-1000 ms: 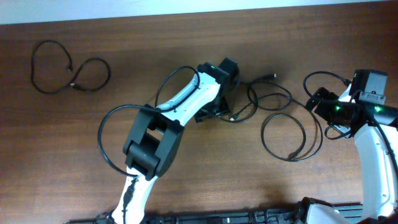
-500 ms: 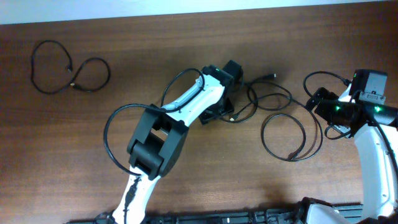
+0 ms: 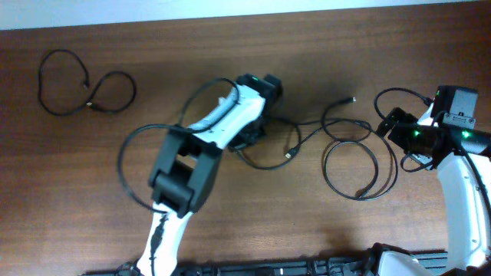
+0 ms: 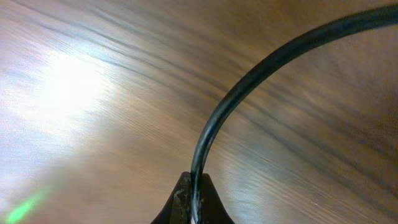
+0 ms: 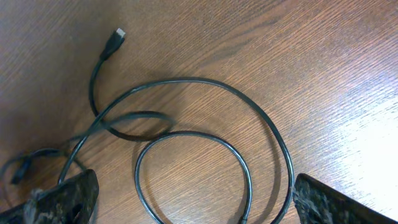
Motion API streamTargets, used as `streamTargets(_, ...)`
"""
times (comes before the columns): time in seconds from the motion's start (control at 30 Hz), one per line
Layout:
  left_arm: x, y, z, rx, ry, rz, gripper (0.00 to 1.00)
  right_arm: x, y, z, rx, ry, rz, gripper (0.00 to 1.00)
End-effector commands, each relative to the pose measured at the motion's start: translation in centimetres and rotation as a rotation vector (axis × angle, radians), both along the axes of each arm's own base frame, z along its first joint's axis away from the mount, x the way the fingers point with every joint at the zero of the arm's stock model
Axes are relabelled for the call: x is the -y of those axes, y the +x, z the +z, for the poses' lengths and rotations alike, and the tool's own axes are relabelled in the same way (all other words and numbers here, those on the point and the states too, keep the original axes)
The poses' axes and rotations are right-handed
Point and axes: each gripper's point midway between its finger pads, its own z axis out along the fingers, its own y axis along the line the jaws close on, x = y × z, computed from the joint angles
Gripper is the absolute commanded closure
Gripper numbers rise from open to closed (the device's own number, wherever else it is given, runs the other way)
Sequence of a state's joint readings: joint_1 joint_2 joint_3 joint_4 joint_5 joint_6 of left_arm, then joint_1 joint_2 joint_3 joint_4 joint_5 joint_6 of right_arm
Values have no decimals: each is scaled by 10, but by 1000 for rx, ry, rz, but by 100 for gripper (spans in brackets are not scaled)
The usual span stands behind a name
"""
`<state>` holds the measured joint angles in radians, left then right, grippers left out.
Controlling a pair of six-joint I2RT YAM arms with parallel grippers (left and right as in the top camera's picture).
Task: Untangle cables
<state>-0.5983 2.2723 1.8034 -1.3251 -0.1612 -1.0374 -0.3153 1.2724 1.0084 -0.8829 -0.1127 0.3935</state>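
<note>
Black cable is pinched in the closed left end effector, presumably for drawing it left, out of the tangled loops on the bench; the right end effector is held open near them.

Dark brown wood-grain worktop here. A lone thin black cord lies in a loose figure-eight near the far left corner, well apart from the tangle of thin black cords sprawled in overlapping loops right of centre.
</note>
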Motion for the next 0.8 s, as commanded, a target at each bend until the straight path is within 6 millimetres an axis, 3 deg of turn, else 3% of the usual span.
streamTargets(0.0, -48, 31, 86, 236, 30, 64, 100, 3, 3, 7, 19, -15, -11, 2)
streamTargets(0.1, -74, 37, 135, 341, -12, 86, 100, 3, 3, 7, 18, -15, -11, 2)
streamTargets(0.3, -109, 37, 185, 450, -34, 100, 100, 0, 6, 9, 35, 1, -2, 1)
streamTargets(0.4, -120, 37, 193, 468, -30, 104, 100, -23, 3, 9, 34, 119, 48, 1)
streamTargets(0.57, -120, 40, 194, 476, -32, 89, 100, -78, 14, 22, 110, 380, 202, 1)
streamTargets(0.63, -120, 43, 199, 492, -38, 70, 100, -99, 19, 7, 55, 400, 260, 1)
streamTargets(0.77, -126, 43, 220, 540, -45, 30, 100, -133, 51, -32, 9, 431, 320, 6)
